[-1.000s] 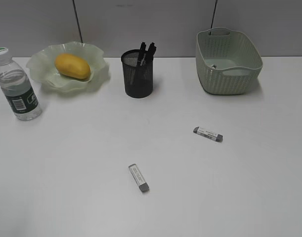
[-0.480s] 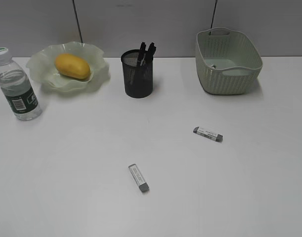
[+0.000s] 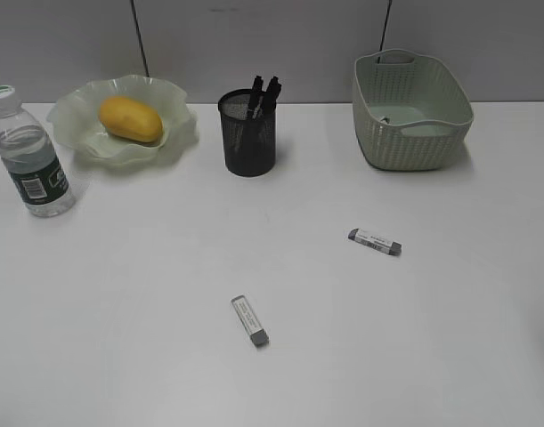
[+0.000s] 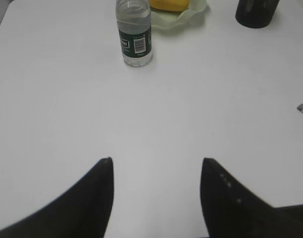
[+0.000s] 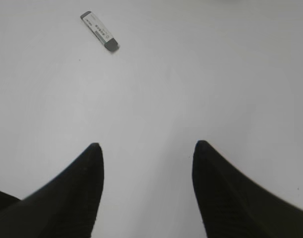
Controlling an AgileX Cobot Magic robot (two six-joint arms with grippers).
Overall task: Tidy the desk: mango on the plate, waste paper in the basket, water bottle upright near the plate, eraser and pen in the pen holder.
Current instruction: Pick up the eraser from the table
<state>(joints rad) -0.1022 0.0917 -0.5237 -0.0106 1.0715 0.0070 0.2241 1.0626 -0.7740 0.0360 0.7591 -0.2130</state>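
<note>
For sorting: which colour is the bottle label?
Dark green, on the bottle; left wrist view shows it best.

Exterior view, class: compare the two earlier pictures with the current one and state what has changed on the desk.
Nothing visibly changed: the mango, water bottle, pen holder, basket and both erasers lie exactly as before.

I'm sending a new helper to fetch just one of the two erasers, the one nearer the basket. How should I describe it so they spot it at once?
Start at the pale green basket at the back right of the white desk. Come straight toward the front edge from it: the first small thing lying on the bare top is the eraser, a grey-tipped bar in a white sleeve. It lies almost crosswise, while the other eraser sits farther front and left, nearly lengthwise.
</note>
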